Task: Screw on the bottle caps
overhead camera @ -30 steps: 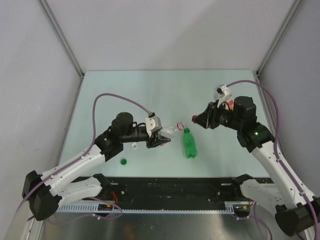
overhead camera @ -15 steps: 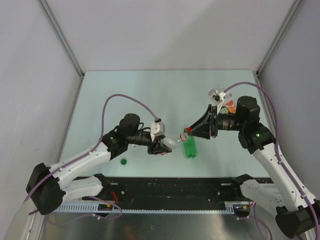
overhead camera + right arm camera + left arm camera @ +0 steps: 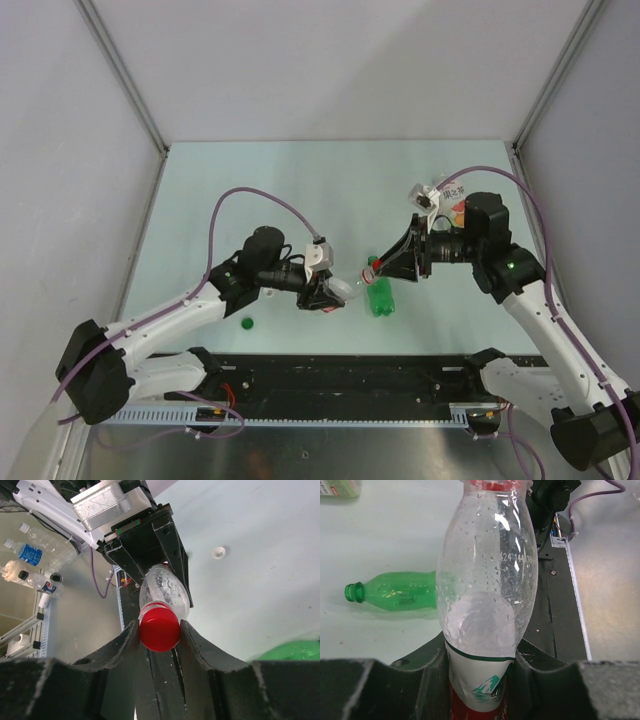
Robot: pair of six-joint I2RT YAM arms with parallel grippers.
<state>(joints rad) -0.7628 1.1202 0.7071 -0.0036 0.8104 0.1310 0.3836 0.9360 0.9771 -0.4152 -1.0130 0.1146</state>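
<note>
Seating the red cap (image 3: 159,628) on the clear bottle (image 3: 487,580), we pinch it in the right jaws, two o'clock of the left jaws clamping that bottle; next, twist with axes aligned.

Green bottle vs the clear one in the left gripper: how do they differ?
Green bottle lies on its side, loose on the table; clear bottle is clamped in the left gripper. Green bottle's neck is uncapped; clear bottle has the red cap at its mouth, pinched by the right gripper. Both plastic.
</note>
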